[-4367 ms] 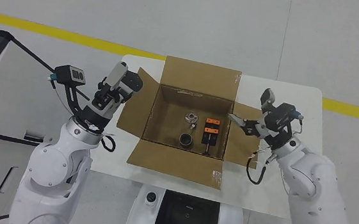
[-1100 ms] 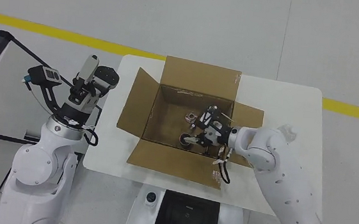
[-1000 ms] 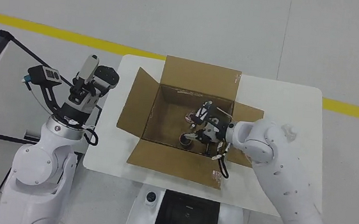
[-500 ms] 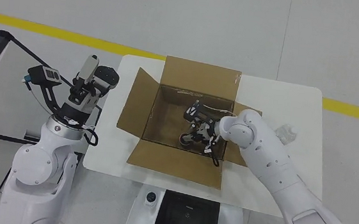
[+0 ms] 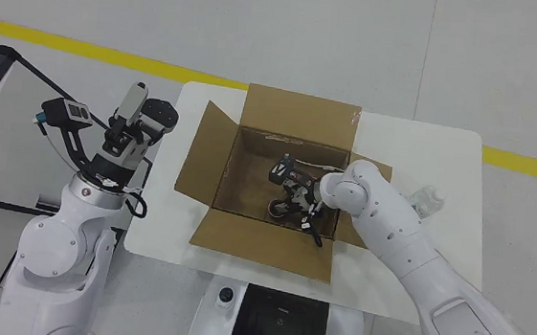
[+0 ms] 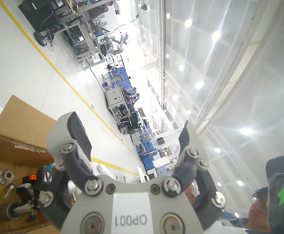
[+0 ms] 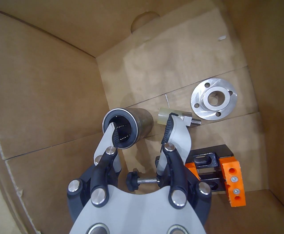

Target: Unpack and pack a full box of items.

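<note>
While the bearing sleeve [image 7: 145,124] lies on its side, bore facing the right tool [image 7: 142,122], that tool's jaws stand apart.

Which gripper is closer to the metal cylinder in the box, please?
Right. The right gripper is inside the box, open, one finger at the cylinder opening, the other beside it. The left gripper is raised outside the box, well away.

An open cardboard box [image 5: 297,112] stands on the white desk [image 5: 424,152], flaps spread. On its floor a dark cylindrical bearing [image 7: 142,124] lies on its side, beside a small threaded fitting [image 7: 163,115], a flat silver flange [image 7: 213,98] and a black-and-orange clamp [image 7: 230,170].
</note>
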